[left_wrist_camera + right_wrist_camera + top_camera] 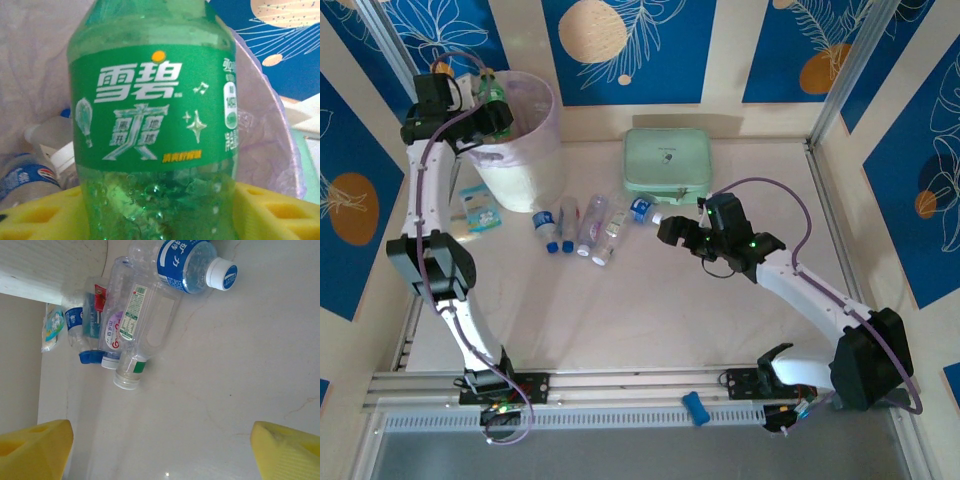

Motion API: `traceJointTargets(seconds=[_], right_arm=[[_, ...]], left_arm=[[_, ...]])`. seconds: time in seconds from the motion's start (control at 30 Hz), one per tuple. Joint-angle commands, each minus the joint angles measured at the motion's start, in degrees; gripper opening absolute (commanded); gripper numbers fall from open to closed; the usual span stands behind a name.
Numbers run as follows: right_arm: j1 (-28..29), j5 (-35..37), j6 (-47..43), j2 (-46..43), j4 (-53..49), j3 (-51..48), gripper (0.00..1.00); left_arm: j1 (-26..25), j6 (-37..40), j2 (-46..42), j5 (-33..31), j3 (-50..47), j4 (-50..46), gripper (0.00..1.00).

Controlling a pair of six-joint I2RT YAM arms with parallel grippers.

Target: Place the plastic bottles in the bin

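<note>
Over table (pixel 620 320), left gripper (pixel 155 216) clasps green bottle (pixel 150 115) above bin (pixel 535 150)

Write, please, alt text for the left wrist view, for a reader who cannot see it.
A green bottle is clamped between the yellow fingers of the left gripper, above the bag-lined bin. Clear bottles lie inside the bin, one with a blue label.

Green bottle (pixel 152 125) over the pinkish lined bin (pixel 535 165) — clear bottles (pixel 590 225), blue-labelled, lie clustered beside it.
</note>
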Motion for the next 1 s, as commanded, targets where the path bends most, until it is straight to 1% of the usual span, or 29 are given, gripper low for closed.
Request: traceJointTargets(seconds=[0.0, 0.07, 0.13, 0.27, 0.37, 0.53, 0.63, 0.73, 0.87, 0.97], right_arm=[[-0.3, -0.1, -1.1, -0.1, -0.1, -0.4, 0.92], [-0.3, -0.2, -1.6, 0.4, 0.2, -0.4, 0.92], [-0.3, 0.3, -2.7, 1.0, 0.3, -0.1, 0.92], [-0.3, 1.7, -6.8, 2.7, 0.4, 1.3, 0.92], [-0.5, 2.2, -10.9, 5.4, 0.5, 3.5, 0.92], [-0.6, 0.5, -19.6, 12.9, 0.2, 8.9, 0.92], [-0.7, -0.9, -25.2, 18.4, -0.7, 13.0, 0.92], [-0.7, -1.4, -30.2, 24.6, -2.6, 18.0, 0.92], [-0.8, -1.1, -34.7, 32.2, -5.7, 25.0, 0.92], [-0.8, -0.3, -37.5, 36.8, -7.1, 29.9, 0.92]], left_arm=[[0.3, 0.1, -1.1, -0.9, 2.0, -1.4, 0.76], [0.3, 0.0, -2.1, -1.1, 2.0, -1.4, 0.87], [0.2, -0.3, -3.5, -1.1, 2.0, -1.2, 1.00], [-0.3, -1.4, -7.1, 0.2, 1.2, -0.3, 1.00], [-1.2, -3.0, -12.0, 2.0, -3.7, 2.6, 1.00], [-3.6, -8.2, -25.6, 2.6, -23.1, 16.4, 1.00], [-5.0, -11.5, -33.2, 3.0, -34.3, 22.7, 1.00], [-6.9, -14.6, -40.1, 2.9, -44.7, 27.8, 1.00], [-9.7, -17.5, -47.4, 2.1, -57.1, 32.4, 1.00], [-12.5, -21.2, -52.3, 1.8, -66.8, 37.7, 1.00]])
